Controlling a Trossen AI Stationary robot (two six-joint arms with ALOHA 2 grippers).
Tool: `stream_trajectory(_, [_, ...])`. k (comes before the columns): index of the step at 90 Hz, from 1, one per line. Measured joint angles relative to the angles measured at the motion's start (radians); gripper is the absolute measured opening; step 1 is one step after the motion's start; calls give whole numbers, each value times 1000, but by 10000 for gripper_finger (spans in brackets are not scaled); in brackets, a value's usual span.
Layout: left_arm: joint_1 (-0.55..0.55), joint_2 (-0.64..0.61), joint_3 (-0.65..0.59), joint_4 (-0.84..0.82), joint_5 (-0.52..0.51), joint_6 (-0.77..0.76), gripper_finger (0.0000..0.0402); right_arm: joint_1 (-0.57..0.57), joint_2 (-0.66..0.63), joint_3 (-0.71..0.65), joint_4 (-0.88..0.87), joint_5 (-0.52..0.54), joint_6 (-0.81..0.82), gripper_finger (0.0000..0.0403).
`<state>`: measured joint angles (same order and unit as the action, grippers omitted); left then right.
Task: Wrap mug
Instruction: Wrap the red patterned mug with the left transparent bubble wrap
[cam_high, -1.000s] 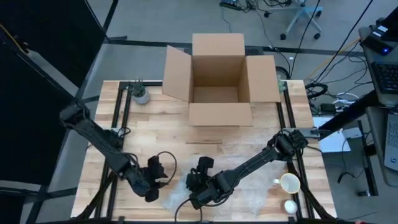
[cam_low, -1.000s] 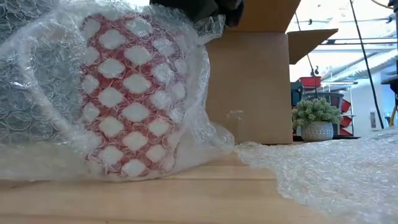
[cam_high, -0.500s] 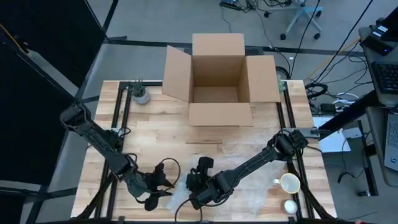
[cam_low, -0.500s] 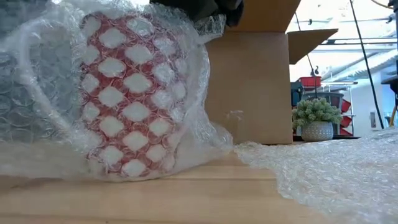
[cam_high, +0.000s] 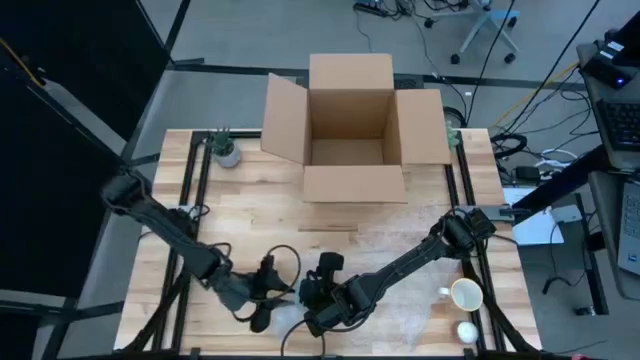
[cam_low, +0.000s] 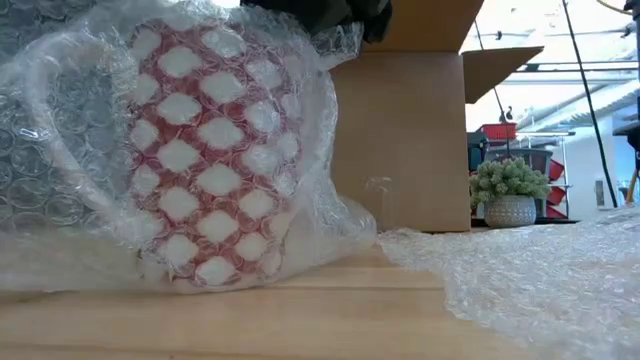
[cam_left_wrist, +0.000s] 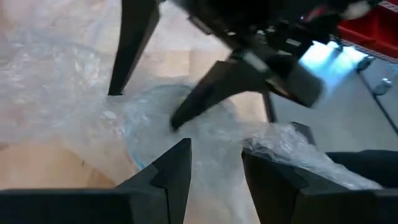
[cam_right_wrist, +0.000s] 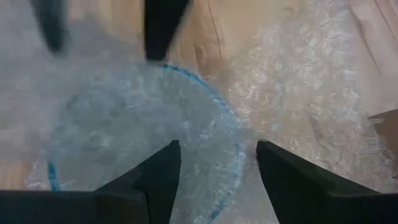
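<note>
Both grippers work the bubble wrap (cam_low: 480, 270) around the mug (cam_low: 200, 150) at the table's (cam_high: 250, 215) front edge.
Right gripper (cam_high: 318, 312) straddles the mug rim, fingers spread; left gripper (cam_high: 268, 296), also parted, must next pinch the loose sheet and fold it over.

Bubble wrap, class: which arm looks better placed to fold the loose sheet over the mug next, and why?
Probably the left. The left gripper is open at the bubble wrap beside the mug, free to pull. The right gripper sits over the mug, apparently steadying it.

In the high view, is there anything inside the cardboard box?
No, the open cardboard box shows only its bare brown floor, with all flaps folded outward.
</note>
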<state>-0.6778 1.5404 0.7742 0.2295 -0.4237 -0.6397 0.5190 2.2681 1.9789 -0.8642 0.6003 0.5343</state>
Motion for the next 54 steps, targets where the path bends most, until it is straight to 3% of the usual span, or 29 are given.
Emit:
stream_trajectory(20, [43, 68, 0, 65, 31, -5, 130, 0, 0, 0, -2, 1, -1, 196])
stream_trajectory(54, [43, 73, 1, 79, 23, 19, 130, -1, -2, 1, 24, -70, 6, 196])
